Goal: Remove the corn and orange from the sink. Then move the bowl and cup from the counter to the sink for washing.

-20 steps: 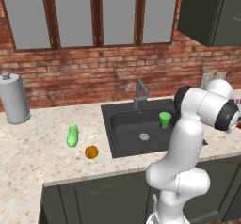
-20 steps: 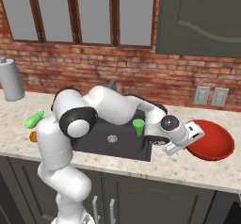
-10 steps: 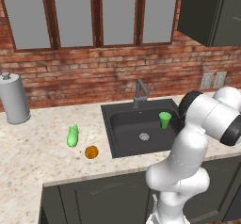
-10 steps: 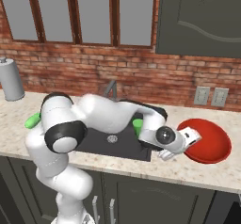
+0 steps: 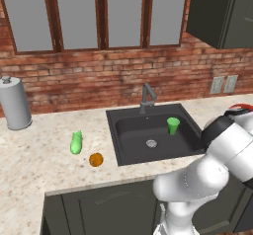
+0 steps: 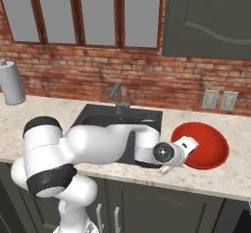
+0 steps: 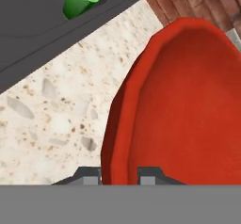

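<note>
In the hand view the gripper (image 7: 119, 173) is at the near rim of the bowl (image 7: 183, 110): 1 of its 2 fingertips (image 7: 87, 175) shows outside the wall and the other inside, so the rim stands between them. The jaws are set narrow around this rim and hold it. In the right base view the hand (image 6: 177, 151) is at the left edge of the bowl (image 6: 206, 149), which is held above the counter (image 6: 235, 175) to the right of the sink (image 6: 98, 117).

A little farther, the cup (image 5: 173, 125) stands upright inside the sink (image 5: 133, 130), near its right wall, beside the silver drain (image 5: 151, 143). Farther left on the counter, the orange (image 5: 96, 159) and the corn (image 5: 76, 142) lie near each other, both outside the basin. A grey canister (image 5: 15, 103) stands far left against the brick wall.

I judge that 3 of the 4 moves are finished: corn and orange are out, the cup is in. Only the bowl is left, and it is already lifted.
</note>
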Robot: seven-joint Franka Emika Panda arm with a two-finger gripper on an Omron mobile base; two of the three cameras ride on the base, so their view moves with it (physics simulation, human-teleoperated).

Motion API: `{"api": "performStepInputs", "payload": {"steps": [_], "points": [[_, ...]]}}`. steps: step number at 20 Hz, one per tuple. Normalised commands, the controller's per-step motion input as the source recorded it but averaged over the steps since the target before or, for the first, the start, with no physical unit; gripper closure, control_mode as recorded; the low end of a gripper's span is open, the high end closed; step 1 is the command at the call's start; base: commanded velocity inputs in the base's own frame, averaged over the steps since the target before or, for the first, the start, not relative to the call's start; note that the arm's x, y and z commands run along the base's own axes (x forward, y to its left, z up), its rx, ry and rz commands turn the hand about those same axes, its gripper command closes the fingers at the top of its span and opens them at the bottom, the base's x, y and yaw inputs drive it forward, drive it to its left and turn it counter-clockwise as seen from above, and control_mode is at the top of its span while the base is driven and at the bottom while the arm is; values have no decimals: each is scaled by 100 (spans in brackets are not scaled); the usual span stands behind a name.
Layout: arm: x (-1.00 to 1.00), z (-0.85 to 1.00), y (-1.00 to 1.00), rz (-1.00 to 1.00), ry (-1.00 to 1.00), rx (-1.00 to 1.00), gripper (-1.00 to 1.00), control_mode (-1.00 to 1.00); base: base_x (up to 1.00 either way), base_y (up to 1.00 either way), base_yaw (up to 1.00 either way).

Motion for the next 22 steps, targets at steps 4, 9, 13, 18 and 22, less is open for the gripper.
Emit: {"api": "performStepInputs", "payload": {"steps": [4,9,13,18,22], "points": [[-7,39,19,14,6,-5,100,-100,0,0,0],[-1,38,20,14,16,-7,100,-100,0,0,0],[0,40,16,15,20,-8,100,-100,0,0,0],[-8,31,20,15,5,-1,100,-100,0,0,0],[-8,24,23,14,4,0,100,-100,0,0,0]]}}
